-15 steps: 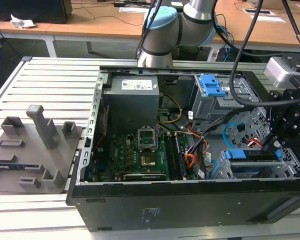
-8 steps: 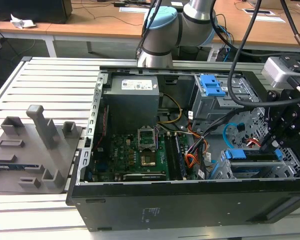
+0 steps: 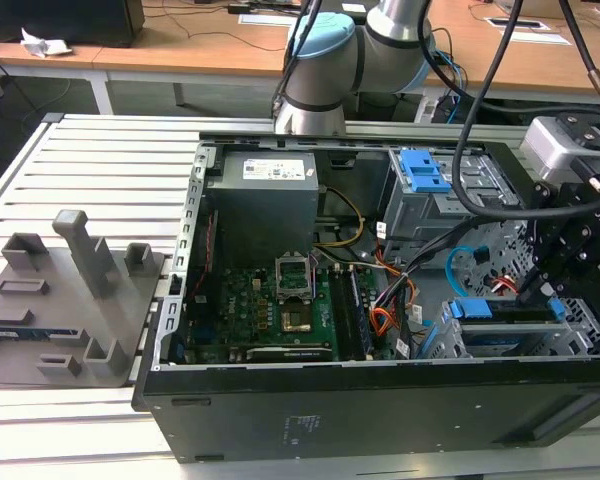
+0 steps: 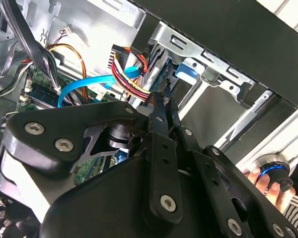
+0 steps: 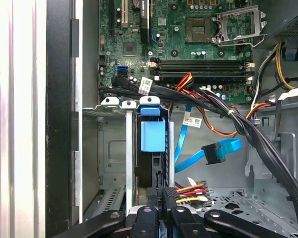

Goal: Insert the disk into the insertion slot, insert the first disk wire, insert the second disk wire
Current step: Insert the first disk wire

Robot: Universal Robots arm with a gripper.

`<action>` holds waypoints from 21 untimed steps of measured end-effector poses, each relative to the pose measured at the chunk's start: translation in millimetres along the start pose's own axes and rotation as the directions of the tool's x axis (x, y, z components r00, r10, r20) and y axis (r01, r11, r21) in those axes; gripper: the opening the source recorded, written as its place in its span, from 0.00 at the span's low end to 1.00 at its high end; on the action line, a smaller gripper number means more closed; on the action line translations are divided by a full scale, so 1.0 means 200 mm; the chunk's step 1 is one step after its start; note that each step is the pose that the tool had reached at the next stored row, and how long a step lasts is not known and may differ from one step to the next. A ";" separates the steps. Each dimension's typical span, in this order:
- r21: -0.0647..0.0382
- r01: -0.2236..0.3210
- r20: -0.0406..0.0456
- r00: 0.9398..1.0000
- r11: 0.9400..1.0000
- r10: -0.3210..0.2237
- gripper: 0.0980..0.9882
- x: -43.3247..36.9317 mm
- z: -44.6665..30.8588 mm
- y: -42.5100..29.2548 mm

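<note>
Black fingers drawn almost together, the gripper [image 5: 165, 194] was clamped on the small black plug of the first disk wire [image 5: 191, 190]. Its red, yellow and black strands fanned away from the pinch in the first wrist view. In the second wrist view the fingertips [image 4: 160, 111] met just beside the same bundle where it ran toward the drive cage.

Just beyond the fingertips stood the disk [image 5: 153, 136], on edge in its bright blue carrier. It was already seated in the insertion slot [image 5: 114, 148], the silver sheet-metal bay closing around it on both sides. The held plug lay at the disk's near end; whether it touched the drive could not be told.

Near the disk, over the open floor of the case, the second disk wire [image 5: 208, 152] curved loose, its plug end lying free and apart from the gripper. Black cable bundles crossed beyond it, and past them lay the green motherboard [image 5: 188, 44] with its processor socket open.

In the exterior view the arm [image 3: 330, 60] reached over the open black computer case [image 3: 380, 410] from the far side. The gripper was down by the drive cage at the exterior view's right. The grey power supply [image 3: 265, 195] sat farther off, and a grey fixture tray [image 3: 70, 290] lay on the slatted table [image 3: 100, 150] at the exterior view's left. A person's hand [image 4: 260, 181] rested by a blue-lit button outside the case.
</note>
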State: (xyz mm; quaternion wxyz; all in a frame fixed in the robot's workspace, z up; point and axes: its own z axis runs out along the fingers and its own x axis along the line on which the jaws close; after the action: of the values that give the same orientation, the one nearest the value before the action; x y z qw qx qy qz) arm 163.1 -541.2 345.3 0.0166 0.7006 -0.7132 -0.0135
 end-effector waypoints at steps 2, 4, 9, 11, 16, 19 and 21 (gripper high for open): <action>0.000 0.000 0.006 1.000 1.000 0.000 0.07 0.000 0.000 0.000; 0.000 0.000 0.007 1.000 1.000 0.000 0.07 0.000 -0.011 0.000; 0.000 0.001 0.015 1.000 1.000 -0.001 0.07 0.001 -0.022 0.000; 0.000 0.001 0.015 1.000 1.000 -0.001 0.07 0.007 -0.016 0.000; 0.000 0.001 0.015 1.000 1.000 -0.001 0.07 0.011 -0.006 0.000; 0.000 0.001 0.015 1.000 1.000 -0.001 0.07 0.012 -0.001 -0.003; 0.000 0.001 0.016 1.000 1.000 -0.001 0.07 0.012 0.003 -0.005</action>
State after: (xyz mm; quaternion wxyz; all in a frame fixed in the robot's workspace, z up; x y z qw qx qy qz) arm 164.1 -543.6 344.8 0.0111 0.7007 -0.7131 -0.0190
